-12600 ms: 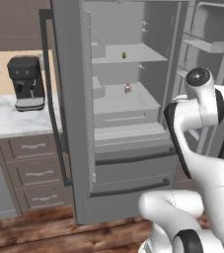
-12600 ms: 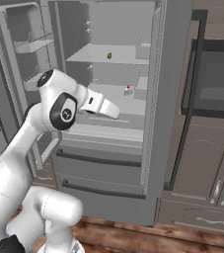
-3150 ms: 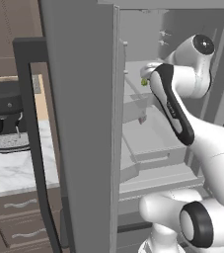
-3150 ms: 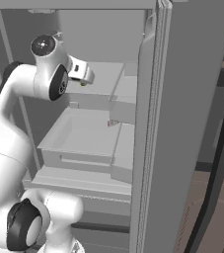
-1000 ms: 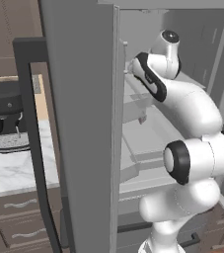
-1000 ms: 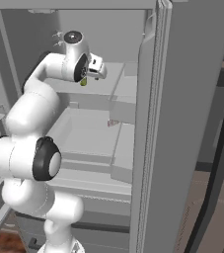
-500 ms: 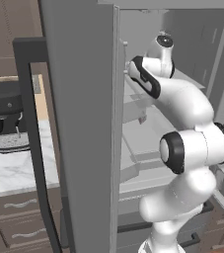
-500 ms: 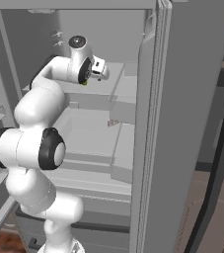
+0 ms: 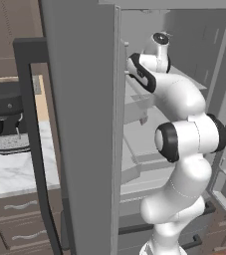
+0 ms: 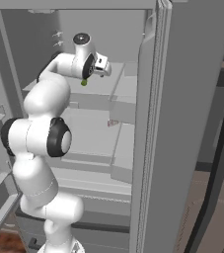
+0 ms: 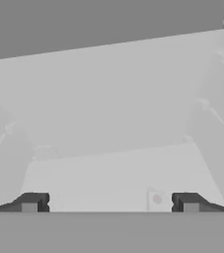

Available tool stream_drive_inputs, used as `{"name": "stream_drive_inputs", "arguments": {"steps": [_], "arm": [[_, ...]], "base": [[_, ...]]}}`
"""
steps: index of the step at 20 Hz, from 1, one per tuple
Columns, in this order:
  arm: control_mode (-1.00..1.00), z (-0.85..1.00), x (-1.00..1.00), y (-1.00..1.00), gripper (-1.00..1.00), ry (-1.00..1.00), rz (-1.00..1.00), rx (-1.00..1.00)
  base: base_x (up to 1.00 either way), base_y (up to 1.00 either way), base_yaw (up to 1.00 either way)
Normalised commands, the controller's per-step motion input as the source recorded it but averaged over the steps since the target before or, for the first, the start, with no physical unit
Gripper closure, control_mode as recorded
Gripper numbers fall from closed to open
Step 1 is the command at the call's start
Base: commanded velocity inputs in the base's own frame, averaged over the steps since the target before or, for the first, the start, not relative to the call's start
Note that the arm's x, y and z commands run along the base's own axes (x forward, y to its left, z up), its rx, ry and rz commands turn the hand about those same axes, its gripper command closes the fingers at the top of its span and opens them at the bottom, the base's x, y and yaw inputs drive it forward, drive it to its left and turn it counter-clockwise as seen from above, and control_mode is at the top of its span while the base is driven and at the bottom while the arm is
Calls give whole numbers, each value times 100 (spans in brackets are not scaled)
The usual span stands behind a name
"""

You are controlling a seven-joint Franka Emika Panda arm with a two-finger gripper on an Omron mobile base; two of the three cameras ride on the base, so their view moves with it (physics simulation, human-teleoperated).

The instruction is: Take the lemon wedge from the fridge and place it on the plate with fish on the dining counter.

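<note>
Yellow-green lemon wedge (image 10: 84,83) apparently sits ungrasped beneath the gripper (image 10: 103,68) inside the fridge (image 10: 182,123); fingers spread wide, empty; pickup and delivery remain

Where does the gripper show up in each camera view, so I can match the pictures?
Right base view: the gripper is at upper centre-left inside the fridge, open.
Hand view: its two dark tips stand wide apart at the bottom edge.
Left base view: upper centre, where the hand meets the fridge door edge; tips hidden.
Shared landmark: the small pink item on the lower shelf, beside the right tip in the hand view.
</note>
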Motion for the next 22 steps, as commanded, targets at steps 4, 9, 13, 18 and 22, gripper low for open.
{"name": "stream_drive_inputs", "arguments": {"steps": [4,9,13,18,22], "arm": [[-100,-39,0,8,-100,0,0,0],[-100,-36,0,11,-100,0,0,0],[-100,-67,0,9,-100,0,1,0],[-100,-81,-5,12,-100,1,3,0],[-100,-57,-47,6,-100,-6,1,0]], "base": [[0,0,0],[0,0,0],[0,0,0],[0,0,0],[0,0,0]]}}
